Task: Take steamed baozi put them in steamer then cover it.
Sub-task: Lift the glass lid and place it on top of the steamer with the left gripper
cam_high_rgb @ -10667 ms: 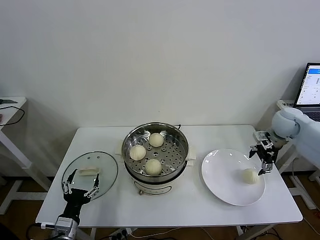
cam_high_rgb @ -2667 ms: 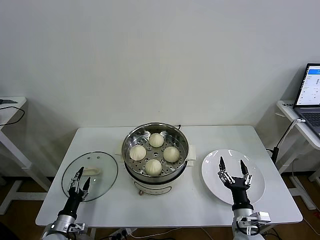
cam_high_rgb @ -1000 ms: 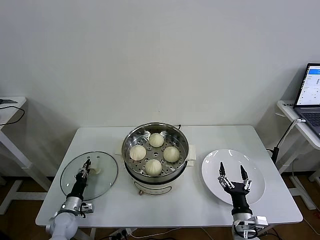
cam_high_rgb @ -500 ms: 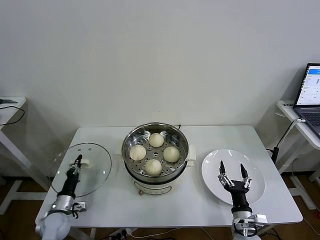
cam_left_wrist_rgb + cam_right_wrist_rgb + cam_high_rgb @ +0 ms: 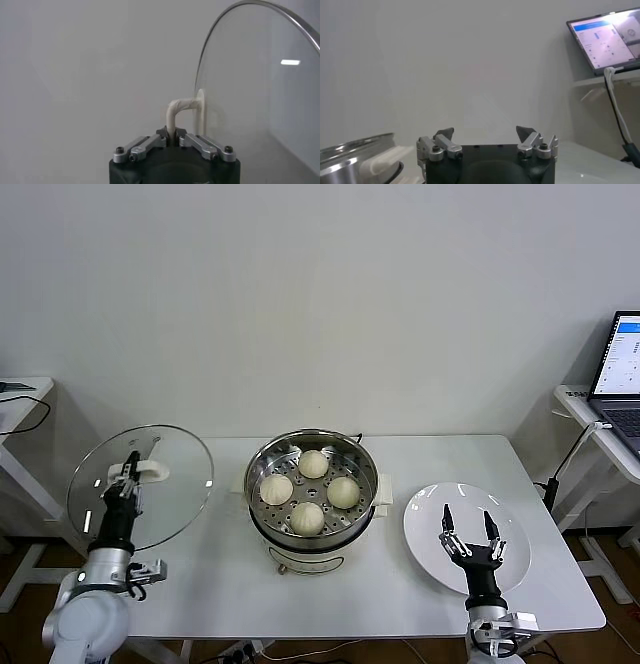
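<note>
The steamer (image 5: 311, 524) stands at the table's middle, uncovered, with several white baozi (image 5: 313, 464) on its perforated tray. My left gripper (image 5: 128, 475) is shut on the white handle (image 5: 179, 111) of the round glass lid (image 5: 140, 486). It holds the lid in the air over the table's left end, roughly level. In the left wrist view the lid (image 5: 255, 95) fills one side and the jaws pinch the handle's thin bar. My right gripper (image 5: 470, 526) hovers open and empty over the white plate (image 5: 425, 529). The steamer's rim (image 5: 350, 152) shows beside the right gripper (image 5: 485, 134) in the right wrist view.
The white table (image 5: 400, 604) carries the steamer and the plate. A laptop (image 5: 622, 359) sits on a side desk at the far right. Another small desk (image 5: 20, 399) with a cable stands at the far left.
My left gripper has lifted the glass lid off the table, raising it and keeping it roughly level. The right gripper has stayed over the plate.
</note>
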`<state>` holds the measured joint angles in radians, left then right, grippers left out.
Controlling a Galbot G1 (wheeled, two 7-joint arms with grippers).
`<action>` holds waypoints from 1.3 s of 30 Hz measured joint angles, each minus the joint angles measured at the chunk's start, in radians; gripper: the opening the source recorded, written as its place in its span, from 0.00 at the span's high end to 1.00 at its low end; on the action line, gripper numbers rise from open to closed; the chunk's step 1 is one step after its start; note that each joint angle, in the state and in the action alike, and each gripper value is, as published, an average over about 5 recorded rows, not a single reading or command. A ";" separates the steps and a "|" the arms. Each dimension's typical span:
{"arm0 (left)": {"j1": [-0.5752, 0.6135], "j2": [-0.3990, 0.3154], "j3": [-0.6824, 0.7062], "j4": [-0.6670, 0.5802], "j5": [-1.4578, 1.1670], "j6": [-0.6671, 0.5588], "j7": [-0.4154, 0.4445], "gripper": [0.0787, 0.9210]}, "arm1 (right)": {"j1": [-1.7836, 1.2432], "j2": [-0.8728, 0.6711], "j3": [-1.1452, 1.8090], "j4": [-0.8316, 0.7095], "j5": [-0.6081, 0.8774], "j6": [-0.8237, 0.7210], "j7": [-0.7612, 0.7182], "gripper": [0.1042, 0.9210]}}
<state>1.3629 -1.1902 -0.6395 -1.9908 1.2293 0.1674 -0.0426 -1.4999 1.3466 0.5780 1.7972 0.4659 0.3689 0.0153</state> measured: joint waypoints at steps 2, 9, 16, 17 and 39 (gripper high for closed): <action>-0.008 0.015 0.047 -0.038 -0.015 0.052 0.044 0.87 | 0.000 0.001 0.004 -0.003 0.002 0.001 -0.001 0.12; -0.081 0.037 0.240 -0.106 -0.022 0.201 0.172 0.87 | 0.000 0.008 0.015 -0.007 0.004 0.004 -0.003 0.12; -0.185 0.026 0.433 -0.117 0.037 0.304 0.262 0.87 | -0.006 0.016 0.027 -0.009 0.003 0.006 -0.003 0.12; -0.199 0.023 0.458 -0.115 0.048 0.316 0.272 0.87 | -0.007 0.018 0.029 -0.011 0.002 0.006 -0.003 0.12; -0.403 -0.151 0.758 0.063 0.248 0.466 0.341 0.87 | -0.002 0.029 0.035 -0.043 -0.014 0.010 -0.006 0.12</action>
<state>0.9597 -1.3409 0.1184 -1.9283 1.4772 0.6337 0.2985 -1.5020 1.3760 0.6129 1.7539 0.4517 0.3784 0.0094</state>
